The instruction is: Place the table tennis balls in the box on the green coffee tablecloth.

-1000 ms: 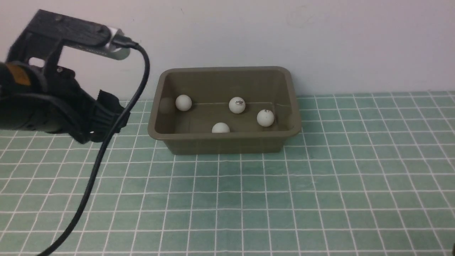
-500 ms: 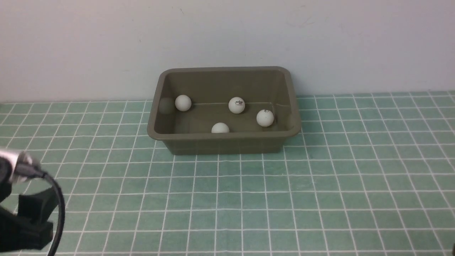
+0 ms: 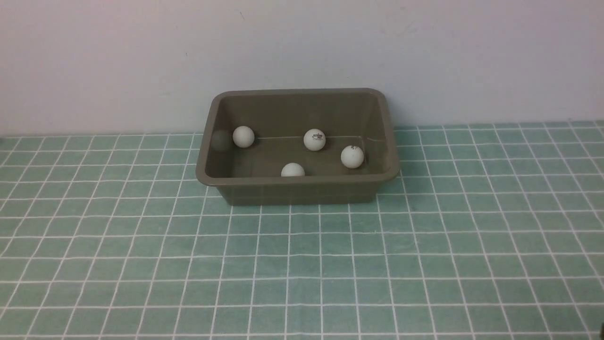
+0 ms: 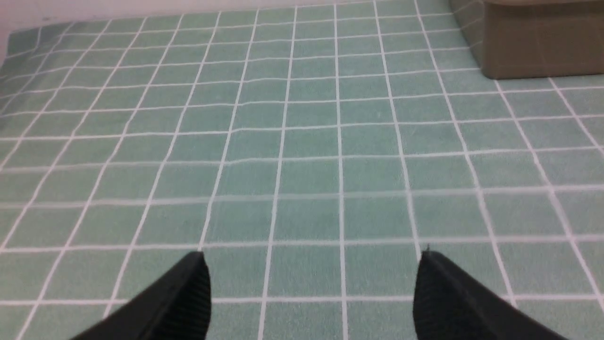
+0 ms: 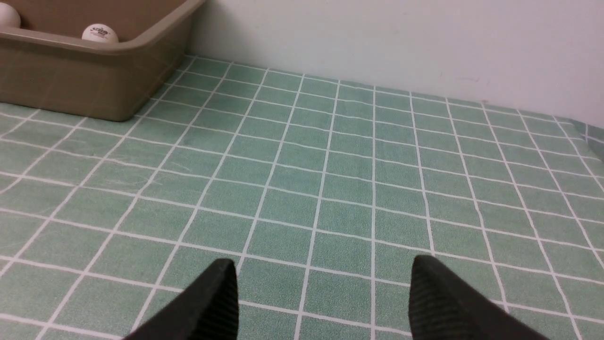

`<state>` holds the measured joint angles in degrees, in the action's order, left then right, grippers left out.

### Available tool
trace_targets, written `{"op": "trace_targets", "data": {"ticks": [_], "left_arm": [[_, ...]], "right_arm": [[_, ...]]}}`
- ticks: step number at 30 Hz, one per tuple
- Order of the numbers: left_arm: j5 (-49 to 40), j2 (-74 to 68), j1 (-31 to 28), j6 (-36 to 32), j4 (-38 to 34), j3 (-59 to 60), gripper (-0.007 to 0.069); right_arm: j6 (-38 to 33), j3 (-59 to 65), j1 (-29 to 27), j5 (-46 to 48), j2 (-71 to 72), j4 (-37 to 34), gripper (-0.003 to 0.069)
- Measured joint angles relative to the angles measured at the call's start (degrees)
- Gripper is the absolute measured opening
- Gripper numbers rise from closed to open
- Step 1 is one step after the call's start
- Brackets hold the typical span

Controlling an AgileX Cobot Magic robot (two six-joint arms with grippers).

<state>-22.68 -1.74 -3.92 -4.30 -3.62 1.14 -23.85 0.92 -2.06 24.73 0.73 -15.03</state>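
- The left claw (image 4: 311, 283) is sitting wide open with nothing between its two black fingers (image 4: 188, 293). It is hanging low over bare cloth.
- The right claw (image 5: 321, 288) is also wide open and holding nothing. Only green squares are showing under it.
- A second ago the left arm was filling the left side of the front view, up beside the box. Half a second ago it was slipping down into the bottom corner. Now it is gone from that view.
- I think this means the left arm is done dropping a ball and is going back to rest.
- The box (image 3: 297, 185) is sitting on the green coffee tablecloth (image 3: 424, 245), close to the back wall (image 3: 302, 42).
- Four table tennis balls (image 3: 314, 140) are lying inside the box. None of them are moving between the pictures.
- No ball is showing anywhere on the cloth, so the job is looking finished, or very nearly.
- If there is a fifth ball, the near wall of the box may be hiding it. I cannot tell.
- The cloth in front of the box and on both sides is showing lots of free room for the arms.
- The tight spot is behind the box, where the wall is standing very near its back rim.
- In the right wrist view, the cloth's edge (image 5: 595, 138) is showing far off in the corner.
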Motion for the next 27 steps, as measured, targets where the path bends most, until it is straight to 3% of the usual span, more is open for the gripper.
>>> {"op": "trace_targets", "data": {"ticks": [27], "left_arm": [[0.16,2.36,0.0,-1.69,0.32,0.17,0.052]], "right_arm": [[0.0,0.01,0.0,-0.1,0.0,0.0,0.0447]]}}
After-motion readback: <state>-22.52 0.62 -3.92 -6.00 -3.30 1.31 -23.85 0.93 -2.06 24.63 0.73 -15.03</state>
